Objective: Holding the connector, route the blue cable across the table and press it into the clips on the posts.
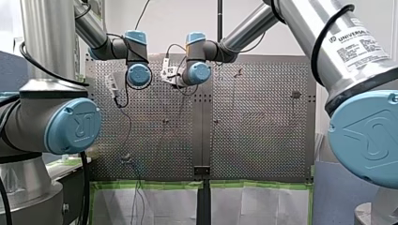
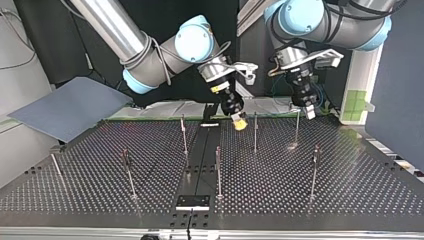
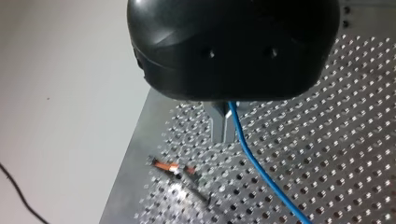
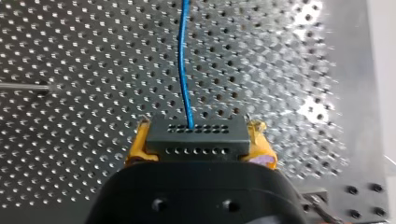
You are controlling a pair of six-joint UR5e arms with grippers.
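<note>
Right gripper: yellow-padded jaws pinching black connector by its ends. Blue cable leaves connector and runs ahead over perforated worktop. Left gripper: metal jaws pressed together on blue cable (strand trails away beneath). Top view: both grippers above worktop's arm-side edge, near posts.

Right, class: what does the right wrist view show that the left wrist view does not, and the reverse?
Only the right wrist view: the black connector held by my right gripper between its yellow pads, with the blue cable leaving one of its holes. Only the left wrist view: my left gripper, its metal fingers closed on the cable, and ahead of it a post with an orange clip near the table's edge. Both: the blue cable over the perforated table.
</note>
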